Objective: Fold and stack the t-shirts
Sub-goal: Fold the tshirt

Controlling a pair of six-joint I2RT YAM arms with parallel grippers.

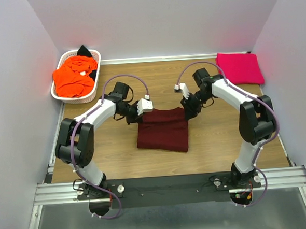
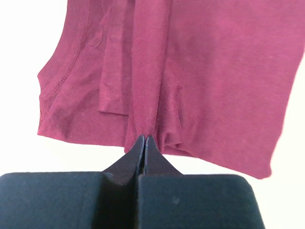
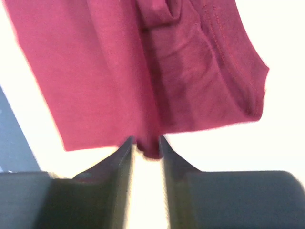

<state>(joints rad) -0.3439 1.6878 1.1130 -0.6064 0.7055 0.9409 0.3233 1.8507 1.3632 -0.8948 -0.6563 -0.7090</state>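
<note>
A dark maroon cloth t-shirt (image 1: 163,129) lies folded into a neat square in the middle of the brown wooden bench (image 1: 217,141). The left arm (image 1: 98,115) reaches in from the left to the far left corner of this shirt. Its jaws are pressed tight together, and they pinch a small bunched fold at the shirt's edge. In the left wrist view you can see the collar and a sleeve hem tucked under the top layer. The right arm (image 1: 229,94) reaches in from the right to the far right corner of the same shirt. Its jaws stand a little apart, with a gap between them. A small bunch of the maroon cloth sits in that gap at the tips, and it does not look squeezed. I cannot tell if the far edge of the shirt is lifted off the bench or lies flat on it. A bright pink t-shirt (image 1: 239,67) lies folded in the far right corner of the bench, well apart from the maroon one. A white plastic lattice basket (image 1: 74,99) sits in the far left corner. A crumpled orange t-shirt (image 1: 73,80) fills it, and a bit of black cloth (image 1: 85,50) pokes up at its far end.
</note>
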